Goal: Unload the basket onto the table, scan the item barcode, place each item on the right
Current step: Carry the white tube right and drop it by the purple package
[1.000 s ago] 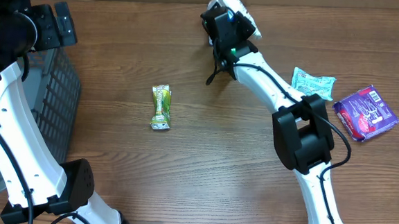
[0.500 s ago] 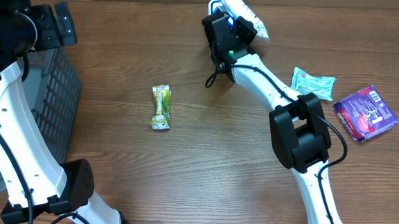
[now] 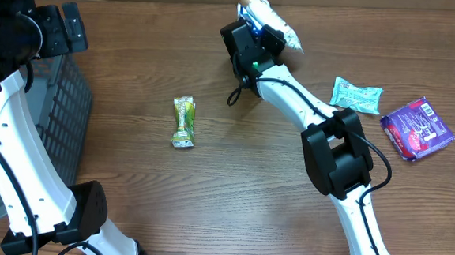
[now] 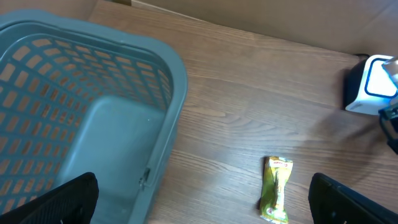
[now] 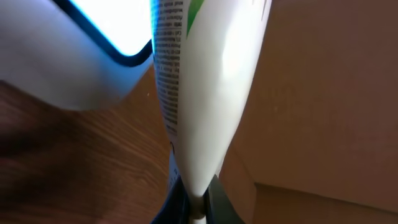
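Scanner window (image 5: 118, 25) glows blue just beside the white printed sachet (image 5: 205, 74), which the right gripper (image 5: 193, 202) pinches tight by its bottom seam, fine print turned toward the light, presumably so the barcode can be read. The left gripper (image 4: 202, 208) hangs spread fully wide and empty beside the blue basket (image 4: 180, 81), likely kept clear; a green snack bar (image 4: 275, 186) lies below.

In the right wrist view the packet (image 5: 205, 93) runs up from the right gripper (image 5: 193, 208) past the top edge; its fine print is too blurred to read. Beside it the scanner (image 5: 93, 43) is cropped by the left and top edges. Overhead, the gripper probably covers most of the scanner.
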You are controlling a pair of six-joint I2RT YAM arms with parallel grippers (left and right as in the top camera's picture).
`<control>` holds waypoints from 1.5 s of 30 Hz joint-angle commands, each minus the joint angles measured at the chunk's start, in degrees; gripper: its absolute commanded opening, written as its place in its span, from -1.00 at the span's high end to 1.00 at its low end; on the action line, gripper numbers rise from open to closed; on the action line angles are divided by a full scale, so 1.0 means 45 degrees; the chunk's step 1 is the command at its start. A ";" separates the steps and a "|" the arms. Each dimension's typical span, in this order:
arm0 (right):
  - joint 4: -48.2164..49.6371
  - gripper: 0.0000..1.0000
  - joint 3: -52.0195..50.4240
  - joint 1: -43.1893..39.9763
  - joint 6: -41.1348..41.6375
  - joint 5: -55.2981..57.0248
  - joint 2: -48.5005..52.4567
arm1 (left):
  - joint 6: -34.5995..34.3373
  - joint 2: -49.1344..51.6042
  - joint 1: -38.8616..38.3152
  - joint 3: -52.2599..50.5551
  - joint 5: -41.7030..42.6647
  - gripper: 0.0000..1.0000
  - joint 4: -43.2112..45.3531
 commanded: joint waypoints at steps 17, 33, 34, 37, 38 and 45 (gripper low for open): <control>-1.0108 0.93 0.0058 0.1035 1.3299 -0.5353 -0.7286 | -0.0223 0.0092 0.0049 0.0073 0.0141 -0.99 -0.0019; -0.5969 0.93 -0.5867 -0.8471 1.8758 -0.9374 -0.7368 | -0.0223 0.0092 0.0049 0.0073 0.0141 -0.99 -0.0019; -0.5479 0.93 -0.6217 -0.8621 1.8525 -0.9632 -0.7368 | -0.0228 0.0092 0.0049 0.0073 0.0141 -0.99 -0.0019; -0.4575 0.53 -0.7121 -0.8816 1.7568 -0.9802 -0.7368 | -0.0228 0.0092 0.0049 0.0073 0.0141 -0.99 -0.0019; -0.4512 0.16 -0.7257 -0.8816 1.7209 -0.9806 -0.7368 | -0.0223 0.0092 0.0049 0.0073 0.0141 -0.99 -0.0019; -0.4823 -0.06 -0.6659 -0.8811 1.5208 -1.1584 -0.7456 | -0.0223 0.0092 0.0049 0.0073 0.0141 -0.99 -0.0019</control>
